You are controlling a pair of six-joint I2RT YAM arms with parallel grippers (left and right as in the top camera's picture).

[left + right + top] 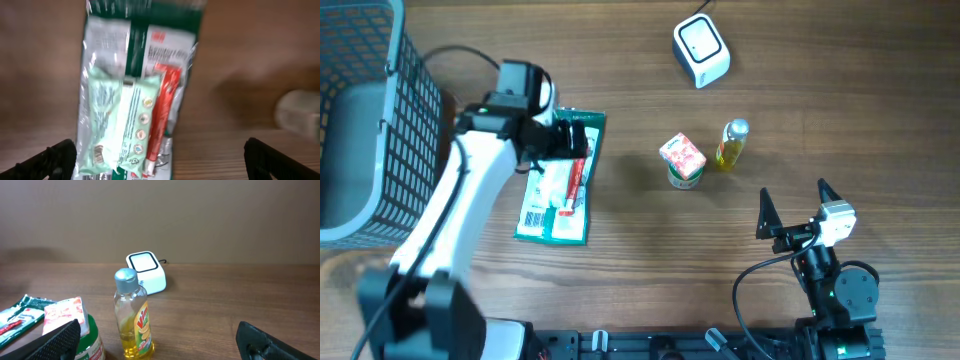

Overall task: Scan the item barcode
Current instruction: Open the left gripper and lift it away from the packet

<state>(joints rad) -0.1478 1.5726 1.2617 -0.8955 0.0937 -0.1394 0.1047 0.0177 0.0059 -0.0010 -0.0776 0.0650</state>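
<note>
Nearest the robot's base, on the right: right gripper (793,200), jaws spread fully wide, nothing between them, hanging over bare table (650,250).

A little farther, on the left: green-and-white packet (560,180), flat on the table, long axis running near to far. White barcode label (532,217) at its near end, red strip along its right side.

Over the packet's far half: left gripper (563,140), jaws wide apart, gripping nothing. In the left wrist view, fingers (55,157) either side of the packet's near end; contact with it not clear.

Mid-table, well apart from the packet: small green tub (685,175) with a red-and-white sachet (682,152) on top. Just beside it on the right, an upright bottle (732,143) of yellow liquid with a silver cap.

Farthest back: white scanner (701,50), cable trailing behind.

Along the left edge, near to far: grey wire basket (410,110).
</note>
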